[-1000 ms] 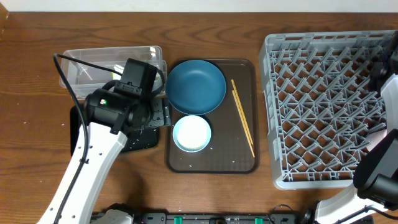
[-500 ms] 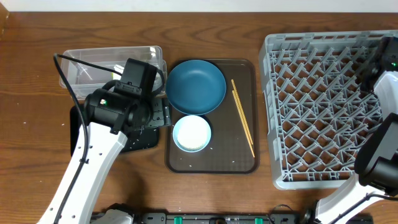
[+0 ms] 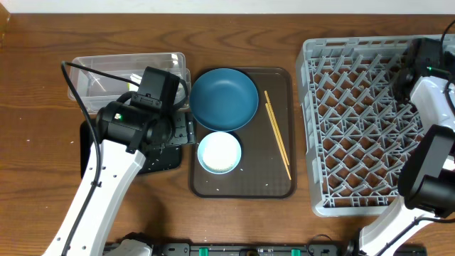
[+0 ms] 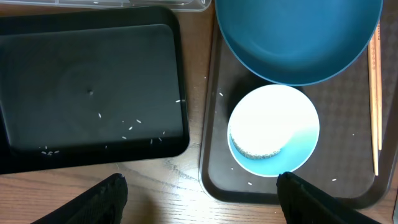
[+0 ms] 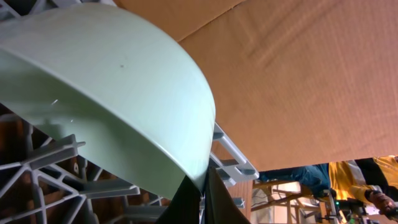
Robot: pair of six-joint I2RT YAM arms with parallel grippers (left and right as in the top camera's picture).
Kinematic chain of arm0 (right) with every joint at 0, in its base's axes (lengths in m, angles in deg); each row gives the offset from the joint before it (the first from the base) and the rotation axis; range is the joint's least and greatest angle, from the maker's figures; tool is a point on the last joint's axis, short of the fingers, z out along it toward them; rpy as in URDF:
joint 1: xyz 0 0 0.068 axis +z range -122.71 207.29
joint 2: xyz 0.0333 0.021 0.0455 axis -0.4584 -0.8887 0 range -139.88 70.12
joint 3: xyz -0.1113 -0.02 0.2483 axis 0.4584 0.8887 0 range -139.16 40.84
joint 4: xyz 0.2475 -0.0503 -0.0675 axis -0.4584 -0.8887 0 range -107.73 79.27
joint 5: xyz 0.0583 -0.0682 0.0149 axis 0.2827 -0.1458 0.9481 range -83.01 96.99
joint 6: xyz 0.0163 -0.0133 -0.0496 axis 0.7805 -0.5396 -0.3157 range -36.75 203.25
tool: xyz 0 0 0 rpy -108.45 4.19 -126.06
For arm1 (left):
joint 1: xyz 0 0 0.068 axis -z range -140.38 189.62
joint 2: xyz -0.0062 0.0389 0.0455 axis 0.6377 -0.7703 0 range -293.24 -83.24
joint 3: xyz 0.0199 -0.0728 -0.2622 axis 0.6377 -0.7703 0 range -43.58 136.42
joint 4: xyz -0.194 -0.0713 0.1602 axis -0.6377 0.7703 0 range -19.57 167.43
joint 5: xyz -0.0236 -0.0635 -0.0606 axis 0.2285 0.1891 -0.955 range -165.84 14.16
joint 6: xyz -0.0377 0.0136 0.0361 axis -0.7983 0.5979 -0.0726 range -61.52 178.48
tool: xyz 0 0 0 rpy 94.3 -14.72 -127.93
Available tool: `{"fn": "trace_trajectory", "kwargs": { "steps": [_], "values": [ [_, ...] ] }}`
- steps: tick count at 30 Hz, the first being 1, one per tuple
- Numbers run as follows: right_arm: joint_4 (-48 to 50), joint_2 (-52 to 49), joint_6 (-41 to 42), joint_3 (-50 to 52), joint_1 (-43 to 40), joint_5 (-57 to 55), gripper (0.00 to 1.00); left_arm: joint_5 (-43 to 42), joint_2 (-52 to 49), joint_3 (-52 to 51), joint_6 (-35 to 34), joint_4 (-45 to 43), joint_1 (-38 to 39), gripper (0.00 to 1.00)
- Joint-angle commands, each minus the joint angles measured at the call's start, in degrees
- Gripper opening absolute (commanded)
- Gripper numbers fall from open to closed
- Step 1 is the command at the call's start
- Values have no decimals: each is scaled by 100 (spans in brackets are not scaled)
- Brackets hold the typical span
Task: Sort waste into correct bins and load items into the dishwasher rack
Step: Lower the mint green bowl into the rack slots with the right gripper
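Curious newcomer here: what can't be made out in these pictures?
Overhead: the left arm hides most of the black tray.
Overhead: the right arm hides the mint-green bowl that the right pincer grips.
Overhead: the clear tub contents are too small, partly under the arm.

A mint-green bowl (image 5: 106, 99) fills the upper left of the right wrist view. It is tipped on edge, so its smooth outer wall curves from the top left down to the rim at bottom centre. There the right pincer (image 5: 201, 190) is closed on that rim, its two dark fingers (image 5: 186, 202) pressed to either side of the thin pale edge. Beneath the bowl stand the light-grey pegs and bars of the dishwasher rack (image 5: 50, 174), with the brown bench (image 5: 9, 134) showing through gaps at the far left. A creased brown sheet (image 5: 298, 81), probably cardboard, covers the upper right. In the lower right corner sit blurred blue and yellow shapes (image 5: 323, 180), well behind everything else.
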Motion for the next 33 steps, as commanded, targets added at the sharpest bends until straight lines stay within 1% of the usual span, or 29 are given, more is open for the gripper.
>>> {"fn": "trace_trajectory", "kwargs": {
  "steps": [1,5,7,8,10,12,17,20,22,23,28,33],
  "values": [
    [-28,-63,63,17,81,369,5,44,2,13,31,15,2,80],
    [-188,-63,63,17,146,662,18,46,2,13,31,7,2,80],
    [-249,-61,68,17,149,778,26,44,2,13,31,-4,2,80],
    [-286,-59,68,17,157,846,31,46,2,13,31,-7,2,80],
    [-341,-46,68,15,160,977,38,46,2,13,31,-4,2,80],
    [-393,24,68,15,162,1172,43,46,2,13,31,-4,2,80],
    [-479,601,63,15,212,2026,47,46,2,13,31,-4,2,80],
    [-501,1110,61,15,223,2234,52,46,2,13,31,-4,2,80],
    [-503,1456,59,13,223,2389,59,46,2,13,31,-4,2,80],
    [-492,1602,59,13,223,2463,60,46,2,13,31,-2,2,80],
    [-568,2192,-22,15,212,3062,58,46,2,13,31,0,2,80],
    [-1047,2398,-15,15,223,3340,59,46,2,13,31,0,2,80]
  ]
}}
